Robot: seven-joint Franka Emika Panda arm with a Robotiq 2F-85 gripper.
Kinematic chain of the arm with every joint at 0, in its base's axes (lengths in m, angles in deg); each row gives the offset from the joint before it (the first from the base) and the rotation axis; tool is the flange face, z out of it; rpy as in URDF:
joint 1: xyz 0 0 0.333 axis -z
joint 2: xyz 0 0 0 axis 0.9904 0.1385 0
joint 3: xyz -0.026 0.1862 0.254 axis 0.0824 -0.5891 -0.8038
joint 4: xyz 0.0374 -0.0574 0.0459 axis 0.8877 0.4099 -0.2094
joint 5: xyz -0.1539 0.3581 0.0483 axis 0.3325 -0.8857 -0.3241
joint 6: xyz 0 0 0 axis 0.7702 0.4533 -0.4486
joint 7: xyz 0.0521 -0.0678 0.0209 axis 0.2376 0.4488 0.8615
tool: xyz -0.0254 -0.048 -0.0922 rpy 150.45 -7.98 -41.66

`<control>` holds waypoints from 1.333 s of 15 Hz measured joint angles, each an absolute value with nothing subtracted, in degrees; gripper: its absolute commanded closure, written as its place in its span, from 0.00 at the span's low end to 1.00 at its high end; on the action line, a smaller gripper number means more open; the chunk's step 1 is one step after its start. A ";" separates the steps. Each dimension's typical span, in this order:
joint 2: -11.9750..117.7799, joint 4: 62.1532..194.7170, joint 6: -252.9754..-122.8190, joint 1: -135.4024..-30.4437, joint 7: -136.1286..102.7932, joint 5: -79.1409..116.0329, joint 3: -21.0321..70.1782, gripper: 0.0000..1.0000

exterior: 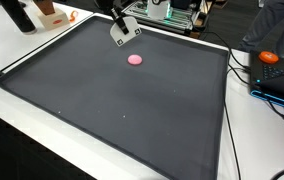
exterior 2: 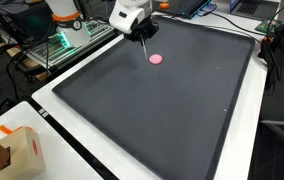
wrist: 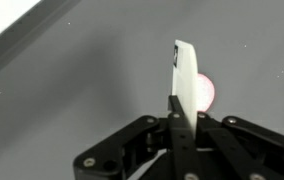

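Observation:
In the wrist view my gripper [wrist: 183, 116] is shut on a thin white flat piece [wrist: 185, 72] that sticks out beyond the fingers. A small pink disc [wrist: 210, 94] lies on the dark mat [wrist: 72, 100] just behind that piece, partly hidden by it. In both exterior views the gripper [exterior: 123, 31] [exterior 2: 142, 38] hangs over the far part of the mat, a short way from the pink disc [exterior: 135, 59] [exterior 2: 156, 58]. I cannot tell whether the white piece touches the disc.
The dark mat [exterior: 122, 110] [exterior 2: 172, 110] covers most of the white table. A cardboard box [exterior 2: 17, 150] stands at one corner. Cables and an orange object [exterior: 269, 57] lie beside the mat's edge, and equipment [exterior 2: 67, 30] stands behind the arm.

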State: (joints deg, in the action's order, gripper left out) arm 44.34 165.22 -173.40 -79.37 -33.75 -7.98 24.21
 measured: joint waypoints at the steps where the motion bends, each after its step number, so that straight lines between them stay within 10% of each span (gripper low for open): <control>1: 43.99 166.16 -173.84 -79.10 -33.72 -8.92 24.29 0.99; 20: 38.79 176.21 -177.99 -78.34 -32.17 -14.62 24.37 0.99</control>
